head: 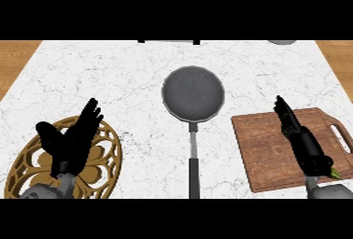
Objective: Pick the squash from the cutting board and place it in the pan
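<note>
Squash: you can see only a sliver of green and yellow at the near right of the cutting board, tucked under the wrist of the right hand; most of it is hidden.
Right hand: it lies over the board with fingers stretched straight toward the far side, released and holding nothing. The squash is behind the palm, not under the fingertips.
Left hand: resting open, fingers up, over the gold trivet at the near left. Leave it there.
Pan: centre of the white counter, dark and round, handle pointing toward you. It sits left of the board and well apart from the squash.
How it will handle: judge it as a firm, fairly light vegetable with a smooth, waxy skin that may slide or roll. It should not crush.
Where to take hold: you will probably want the hand drawn back toward you, then closed across the middle of the squash's body, thumb opposite fingers.
Progress: pick not yet made.
Risk: a nudge from the wrist could push it off the board's near edge.
</note>
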Robot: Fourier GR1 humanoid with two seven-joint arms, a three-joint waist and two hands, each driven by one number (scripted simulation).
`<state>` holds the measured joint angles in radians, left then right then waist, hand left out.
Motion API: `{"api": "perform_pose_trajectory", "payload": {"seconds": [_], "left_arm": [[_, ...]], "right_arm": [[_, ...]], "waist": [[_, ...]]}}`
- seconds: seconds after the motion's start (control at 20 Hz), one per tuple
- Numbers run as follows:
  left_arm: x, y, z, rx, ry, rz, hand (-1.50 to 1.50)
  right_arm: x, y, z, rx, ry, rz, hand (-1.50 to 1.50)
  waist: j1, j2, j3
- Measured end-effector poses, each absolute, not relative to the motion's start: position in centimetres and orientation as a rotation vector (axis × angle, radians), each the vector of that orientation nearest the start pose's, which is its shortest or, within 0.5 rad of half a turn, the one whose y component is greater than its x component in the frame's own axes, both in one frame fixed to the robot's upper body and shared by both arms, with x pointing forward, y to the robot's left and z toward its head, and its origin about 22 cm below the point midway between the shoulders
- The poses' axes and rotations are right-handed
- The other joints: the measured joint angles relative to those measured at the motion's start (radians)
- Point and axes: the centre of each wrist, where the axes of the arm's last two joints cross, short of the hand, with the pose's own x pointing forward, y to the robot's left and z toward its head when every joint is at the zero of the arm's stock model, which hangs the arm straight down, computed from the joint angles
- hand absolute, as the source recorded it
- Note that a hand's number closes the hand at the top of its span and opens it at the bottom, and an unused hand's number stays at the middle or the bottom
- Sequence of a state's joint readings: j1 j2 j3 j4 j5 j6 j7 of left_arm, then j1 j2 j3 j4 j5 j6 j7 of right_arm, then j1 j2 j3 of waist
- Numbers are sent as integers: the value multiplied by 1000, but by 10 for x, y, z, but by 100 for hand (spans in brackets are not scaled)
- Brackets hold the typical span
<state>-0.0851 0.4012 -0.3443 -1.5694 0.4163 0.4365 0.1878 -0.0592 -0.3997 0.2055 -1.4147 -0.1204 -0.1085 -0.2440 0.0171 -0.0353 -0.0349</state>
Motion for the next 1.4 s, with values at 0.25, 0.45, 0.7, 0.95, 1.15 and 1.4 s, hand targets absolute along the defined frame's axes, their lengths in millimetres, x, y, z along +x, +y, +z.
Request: {"api": "perform_pose_trajectory", "payload": {"seconds": [0.25, 0.45, 0.7, 0.95, 1.15, 1.4], "left_arm": [[243, 255, 19, 194, -1375, -65, 0], [238, 269, 13, 279, -1382, -171, 0], [232, 280, 12, 319, -1385, -231, 0], [225, 281, 9, 334, -1403, -264, 0], [224, 279, 9, 326, -1405, -267, 0], [223, 280, 11, 319, -1397, -276, 0]], "right_arm": [[277, -310, 27, -15, -1693, 262, -150], [282, -367, 46, -196, -1604, 265, -150], [260, -451, 58, -320, -1421, 177, -150], [248, -497, 89, -426, -1317, 434, -150], [255, -514, 123, -418, -1255, 625, -150], [277, -502, 139, -332, -1182, 815, -150]], "waist": [[1, 26, 26], [-5, 36, 31], [-13, 38, 35], [-1, 39, 37], [5, 39, 37], [10, 39, 36]]}}
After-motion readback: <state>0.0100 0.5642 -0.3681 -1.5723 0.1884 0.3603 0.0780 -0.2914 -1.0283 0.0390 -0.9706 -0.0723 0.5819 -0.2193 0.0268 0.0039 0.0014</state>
